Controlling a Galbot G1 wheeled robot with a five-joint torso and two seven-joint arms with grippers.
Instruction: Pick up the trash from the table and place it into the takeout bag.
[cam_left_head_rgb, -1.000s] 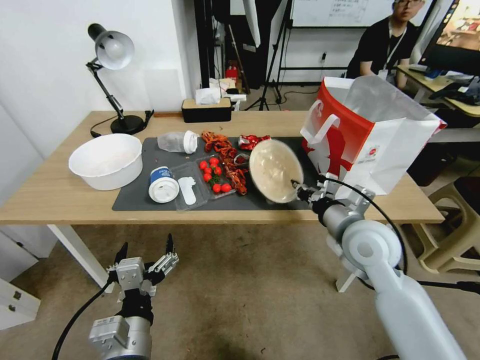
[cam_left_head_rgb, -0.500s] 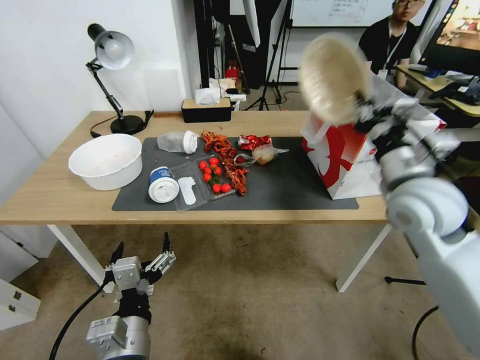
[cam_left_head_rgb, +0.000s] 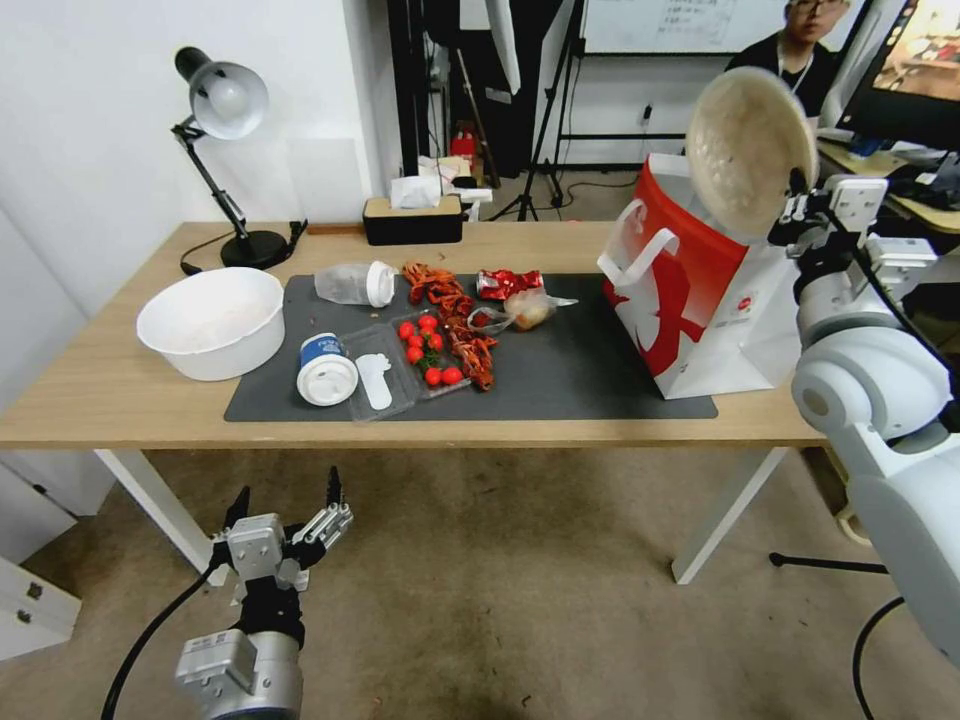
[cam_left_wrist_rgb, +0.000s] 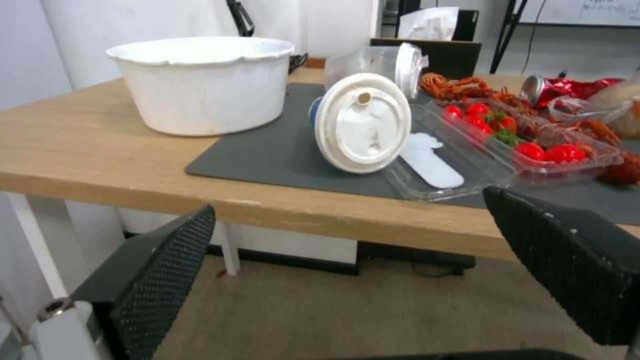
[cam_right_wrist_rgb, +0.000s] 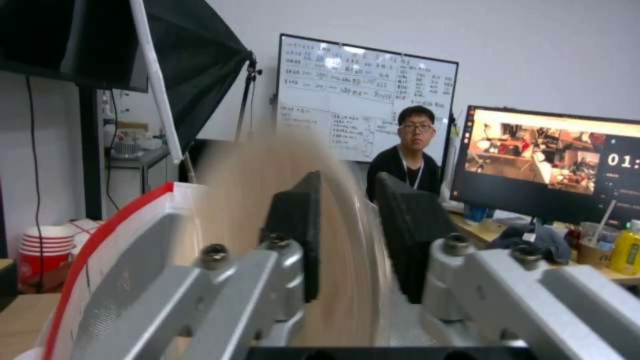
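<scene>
Releasing the beige round disposable bowl (cam_left_head_rgb: 750, 150) on edge above the open red-and-white paper takeout bag (cam_left_head_rgb: 700, 290), right end effector (cam_left_head_rgb: 800, 205) opening at its rim; next, let it fall into the bag mouth; left end effector (cam_left_head_rgb: 285, 510) parked apart in front of the light-wood worktop (cam_left_head_rgb: 90, 390).

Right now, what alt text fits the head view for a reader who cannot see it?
The right gripper is releasing the beige bowl on edge above the open takeout bag. The left gripper hangs open in front of the table, where litter lies on the mat.
</scene>
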